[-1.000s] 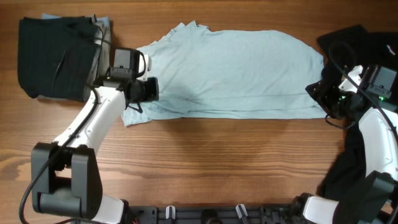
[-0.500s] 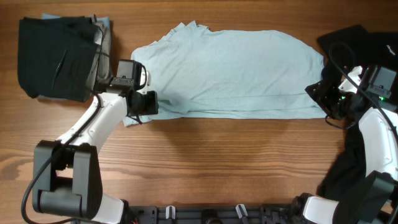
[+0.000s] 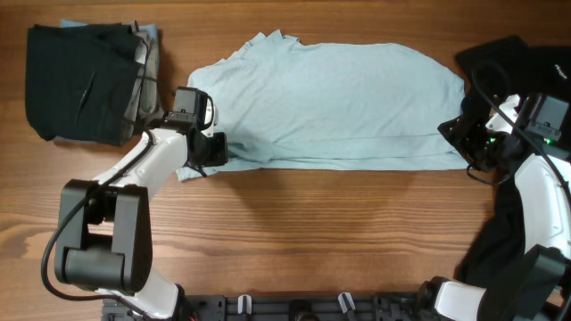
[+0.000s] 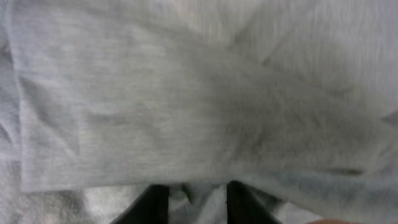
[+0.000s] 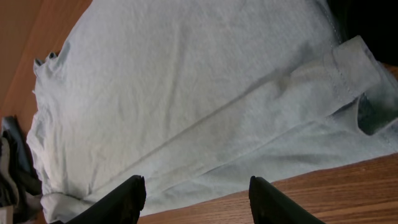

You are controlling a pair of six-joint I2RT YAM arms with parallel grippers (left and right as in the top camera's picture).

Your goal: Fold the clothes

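1. A light-blue T-shirt (image 3: 339, 98) lies flat across the far half of the wooden table (image 3: 339, 223). Its long side runs left to right, and layered edges stack along its near side.
2. The left gripper (image 3: 209, 148) sits low on the shirt's near-left corner, and the arm reaches in from the near-left of the table.
3. In the left wrist view, pale fabric (image 4: 186, 99) fills almost the whole picture. A loose fold drapes over the two dark fingertips (image 4: 155, 202) at the bottom edge.
4. Those fingers stand a little apart with a bit of cloth showing in the gap. The fold hides the tips, so I cannot tell whether the jaws are pinching the shirt or merely resting in it.
5. The right gripper (image 3: 466, 141) hangs at the shirt's right end, just beside the edge of the fabric.
6. The right wrist view shows its two fingers (image 5: 121, 199) spread wide with nothing between them, so its jaws are open and empty.
7. In that same view a sleeve (image 5: 351, 65) with a turned cuff lies at the shirt's near-right end, next to bare wood.
8. A folded dark pile (image 3: 80, 85) sits at the far-left corner, apart from the blue shirt.
9. A black garment (image 3: 513, 58) lies at the far-right corner, behind the right arm.
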